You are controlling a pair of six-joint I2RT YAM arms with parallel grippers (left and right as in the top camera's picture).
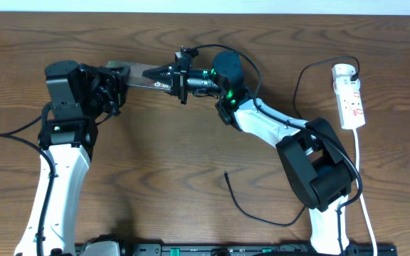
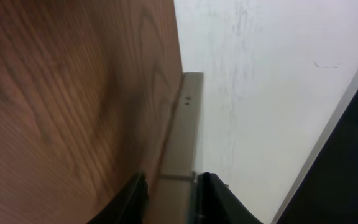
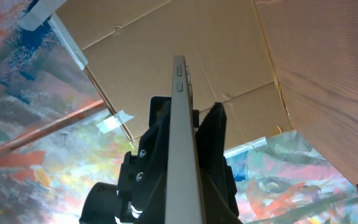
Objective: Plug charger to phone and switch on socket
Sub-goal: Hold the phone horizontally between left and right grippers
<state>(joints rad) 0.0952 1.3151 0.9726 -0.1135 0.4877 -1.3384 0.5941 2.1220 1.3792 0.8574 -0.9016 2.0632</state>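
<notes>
The phone [image 1: 142, 75] is a flat grey-brown handset held above the table between both grippers. My left gripper [image 1: 118, 84] is part open around its left end, and my right gripper [image 1: 161, 74] is shut on its right end. In the left wrist view the phone [image 2: 184, 137] shows edge-on between the jaws [image 2: 171, 190]. In the right wrist view the phone's thin edge [image 3: 180, 106] runs up from the jaws [image 3: 188, 155]. The black charger cable [image 1: 251, 211] lies on the table in front of the right arm, its free tip near the middle. The white socket strip [image 1: 349, 96] lies at the far right.
The wooden table [image 1: 162, 163] carries the strip's white cord [image 1: 362, 185], which runs down the right side. A black lead [image 1: 299, 82] loops from the strip's top end under my right arm. The table's back edge is close behind the phone.
</notes>
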